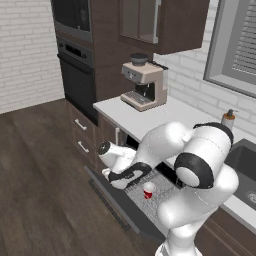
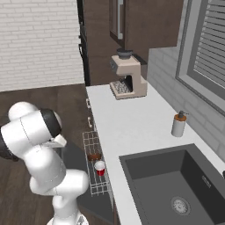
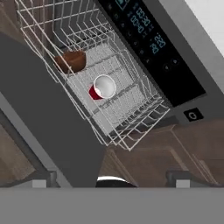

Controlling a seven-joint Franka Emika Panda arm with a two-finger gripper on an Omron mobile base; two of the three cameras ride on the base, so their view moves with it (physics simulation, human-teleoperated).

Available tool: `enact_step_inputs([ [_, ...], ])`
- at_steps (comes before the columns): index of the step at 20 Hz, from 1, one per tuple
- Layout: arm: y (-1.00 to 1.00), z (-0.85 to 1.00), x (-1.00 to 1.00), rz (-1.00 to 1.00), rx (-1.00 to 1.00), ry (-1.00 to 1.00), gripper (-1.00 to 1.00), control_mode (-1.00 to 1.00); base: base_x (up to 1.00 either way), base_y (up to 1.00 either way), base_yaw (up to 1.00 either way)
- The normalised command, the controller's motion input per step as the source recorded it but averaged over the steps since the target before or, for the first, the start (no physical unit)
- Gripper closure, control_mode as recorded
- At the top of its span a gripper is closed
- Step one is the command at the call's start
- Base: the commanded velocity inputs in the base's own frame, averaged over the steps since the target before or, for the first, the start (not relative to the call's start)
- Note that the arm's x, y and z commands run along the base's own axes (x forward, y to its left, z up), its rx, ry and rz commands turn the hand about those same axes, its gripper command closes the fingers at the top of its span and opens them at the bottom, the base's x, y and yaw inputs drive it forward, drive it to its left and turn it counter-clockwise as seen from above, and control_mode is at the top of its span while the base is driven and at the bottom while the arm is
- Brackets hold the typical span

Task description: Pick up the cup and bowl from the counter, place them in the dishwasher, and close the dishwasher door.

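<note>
Hand view looks down into the white wire rack [image 3: 109,87] of the built-in dishwasher [image 3: 148,39], whose black control strip runs from 12 o'clock toward 4 o'clock. The small red tapered cup with a white rim [image 3: 101,87] stands in the middle of the rack, and the small round brown wooden-looking bowl [image 3: 71,61] sits just beside it at 10 o'clock, apart from it. The dark grey flat drop-down dishwasher door [image 3: 48,127] lies lowered at 8 o'clock. The pincer [image 3: 111,179] hangs over the rack, its two dark tips spread wide at the bottom edge with nothing between them. Left base view shows the white arm bent low over the open door, the cup at 5 o'clock from centre, below the long light grey-white desk [image 1: 145,120].
</note>
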Motion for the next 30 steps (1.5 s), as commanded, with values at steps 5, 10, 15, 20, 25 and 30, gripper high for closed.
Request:
enact_step_inputs([
  [5, 0.96, 0.56, -0.31, 0.0, -0.21, 0.02, -1.0, -1.0, 0.0, 0.0, 0.0],
  [10, 0.84, -0.08, -0.23, 0.0, -0.43, 0.0, -1.0, -1.0, 0.0, 0.0, 0.0],
  [15, 0.7, -0.48, 0.0, 0.0, -0.48, 0.0, -1.0, -1.0, 0.0, 0.0, 0.0],
  [20, 0.6, -0.62, 0.07, 0.0, -0.41, 0.03, -1.0, -1.0, 0.0, 0.0, 0.0],
  [25, 0.52, -0.73, 0.19, 0.0, -0.29, 0.07, -1.0, -1.0, 0.0, 0.0, 0.0],
  [30, 0.7, -0.66, 0.16, 0.01, -0.13, 0.18, -1.0, -1.0, 0.0, 0.0, 0.0],
])
